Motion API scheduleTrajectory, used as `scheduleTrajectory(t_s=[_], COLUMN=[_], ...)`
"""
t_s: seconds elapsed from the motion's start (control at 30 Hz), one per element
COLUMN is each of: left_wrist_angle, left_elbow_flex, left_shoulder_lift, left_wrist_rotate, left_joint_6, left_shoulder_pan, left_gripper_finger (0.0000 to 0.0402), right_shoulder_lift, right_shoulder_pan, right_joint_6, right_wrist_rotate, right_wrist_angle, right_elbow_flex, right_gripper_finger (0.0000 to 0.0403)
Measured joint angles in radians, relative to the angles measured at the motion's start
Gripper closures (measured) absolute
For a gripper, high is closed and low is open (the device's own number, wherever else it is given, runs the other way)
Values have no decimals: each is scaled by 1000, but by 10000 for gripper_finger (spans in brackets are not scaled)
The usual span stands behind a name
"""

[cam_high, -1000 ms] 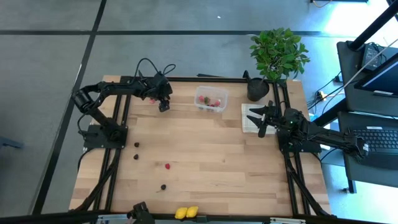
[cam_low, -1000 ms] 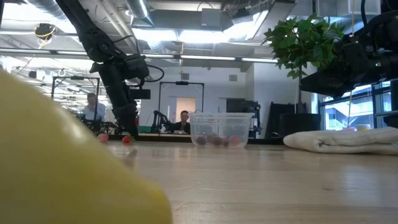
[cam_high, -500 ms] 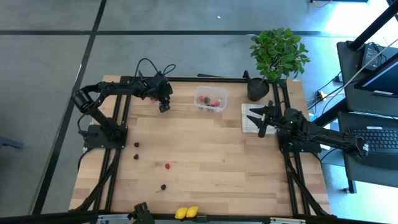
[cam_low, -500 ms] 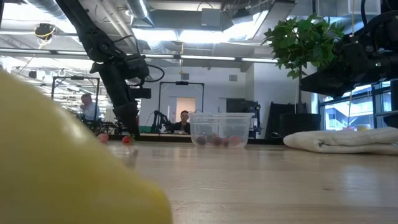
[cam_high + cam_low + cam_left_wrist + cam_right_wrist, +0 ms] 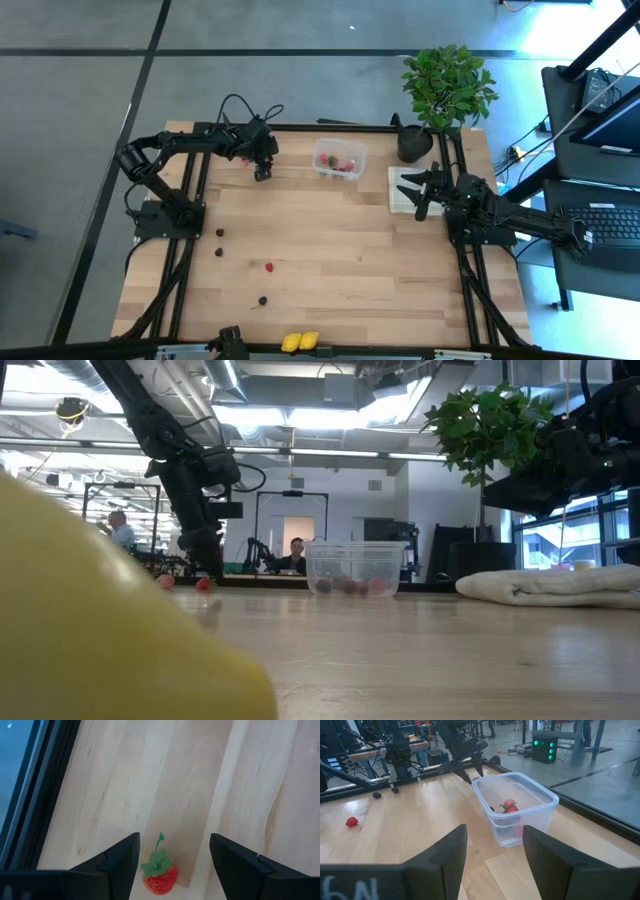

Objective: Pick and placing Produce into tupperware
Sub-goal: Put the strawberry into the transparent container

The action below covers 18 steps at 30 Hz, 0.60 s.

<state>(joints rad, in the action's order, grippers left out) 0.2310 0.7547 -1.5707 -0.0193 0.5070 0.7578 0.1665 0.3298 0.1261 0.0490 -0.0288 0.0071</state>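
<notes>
At the far left of the worktop (image 5: 330, 250), your left gripper (image 5: 262, 171) points down at the wood with its jaws standing apart, and a red strawberry (image 5: 160, 876) with a green stalk lies on the boards between the two fingers (image 5: 122, 862). You can see in the left wrist view that neither finger touches the berry; nothing is held.

Just to the right of that gripper along the far edge sits the tupperware (image 5: 339, 160), a clear box with several red berries already inside. In the low view it stands upright on the wood (image 5: 355, 568), with two more red pieces (image 5: 203, 584) lying near the left arm's tip.

Your right gripper (image 5: 420, 193) waits at the right side, hovering over the beige cloth (image 5: 402, 190), jaws partly apart and empty. It faces the box, which shows between its fingers (image 5: 442, 855) in the right wrist view.

Loose produce is spread over the near-left part of the worktop: two dark round pieces (image 5: 219, 233) close together, a red berry (image 5: 269, 267) nearer the middle, another dark piece (image 5: 263, 299) nearer the front, and two yellow lemons (image 5: 300, 341) touching each other at the front edge. A potted plant (image 5: 440, 95) stands at the far right corner.
</notes>
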Motion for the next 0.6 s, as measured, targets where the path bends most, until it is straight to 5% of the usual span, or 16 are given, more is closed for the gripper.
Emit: scheduleTrajectory(t_s=[0.6], left_wrist_angle=[5], left_elbow_flex=[0], left_shoulder_lift=[0], left_wrist_rotate=[-51], left_joint_6=[-53], left_shoulder_pan=[-10], left_gripper_finger=[169], right_shoulder_lift=[0], right_shoulder_pan=[0], right_joint_6=[0], right_wrist_rotate=[0], right_wrist_angle=[0], right_elbow_flex=[0], right_gripper_finger=[208])
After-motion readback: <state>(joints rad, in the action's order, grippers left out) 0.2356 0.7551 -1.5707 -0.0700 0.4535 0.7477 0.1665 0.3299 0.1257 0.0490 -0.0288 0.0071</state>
